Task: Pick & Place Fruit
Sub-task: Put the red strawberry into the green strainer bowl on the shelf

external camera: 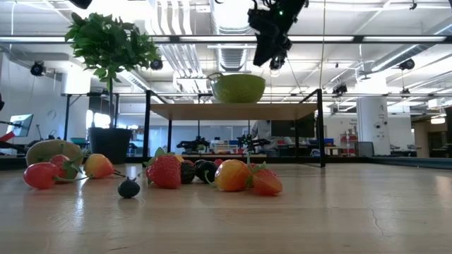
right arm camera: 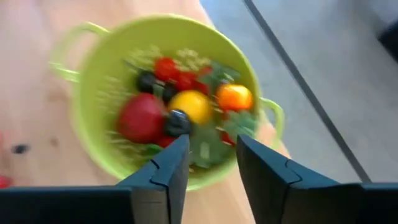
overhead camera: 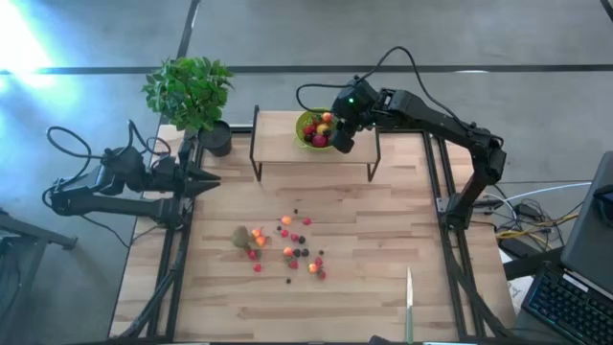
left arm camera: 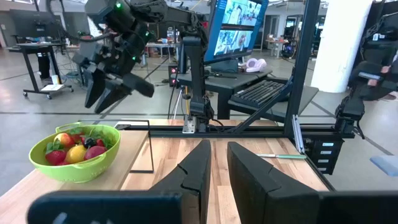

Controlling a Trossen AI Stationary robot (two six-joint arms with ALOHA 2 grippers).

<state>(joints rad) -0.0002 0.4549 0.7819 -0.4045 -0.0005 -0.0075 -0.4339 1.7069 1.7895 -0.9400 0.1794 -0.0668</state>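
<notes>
Fruit [overhead camera: 287,247] lies scattered on tabletop [overhead camera: 364,278], lower middle of high view: red, orange, dark little ones. Brown kiwi [overhead camera: 241,236] at left edge of bunch. More fruit sits in green bowl [overhead camera: 306,123] on raised shelf [overhead camera: 278,142], top middle. Right hand [overhead camera: 342,141] hangs over bowl, fingers apart, nothing between them. Left hand [overhead camera: 209,185] waits at left side, fingers slightly open, holding nothing. Knife [overhead camera: 409,302] lies lower right. Plant [overhead camera: 189,91] stands upper left.
</notes>
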